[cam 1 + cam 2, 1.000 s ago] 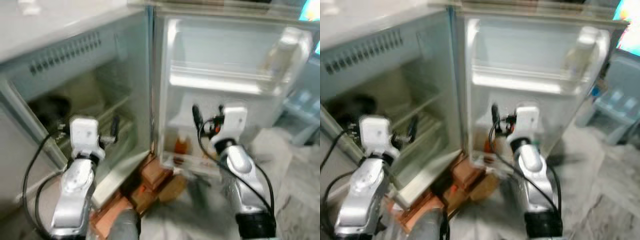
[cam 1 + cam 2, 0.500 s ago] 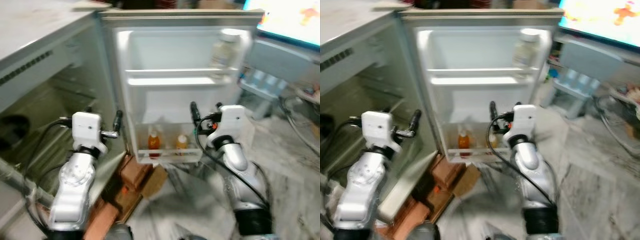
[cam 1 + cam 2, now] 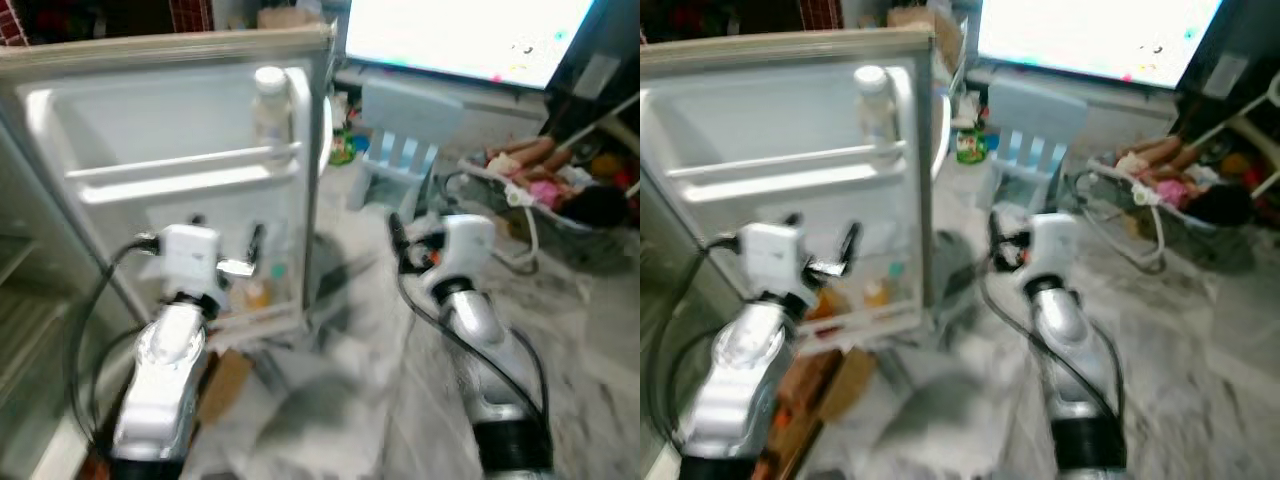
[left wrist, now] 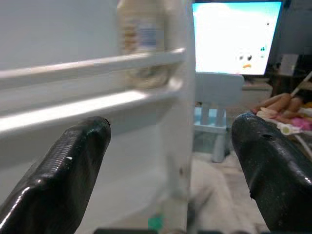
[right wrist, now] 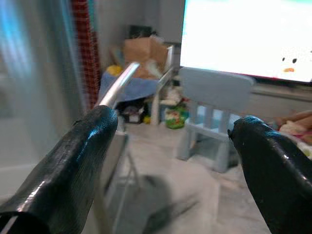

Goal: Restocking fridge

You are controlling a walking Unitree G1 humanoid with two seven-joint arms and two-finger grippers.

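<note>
both grippers, left [image 4: 168,161] and right [image 5: 170,161], are spread wide and carry nothing. fridge door [image 3: 150,150] stands open with a bottle [image 3: 270,110] at its upper shelf's right corner and small bottles [image 3: 257,293] on the bottom shelf; restocking looks barely begun.

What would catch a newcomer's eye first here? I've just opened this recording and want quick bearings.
The open white fridge door stands on the robot's left, a pale bottle on its upper shelf. A bright screen glows beyond, with a small light-blue chair below it. Both grippers, left and right, are raised, fingers apart, holding nothing.
</note>
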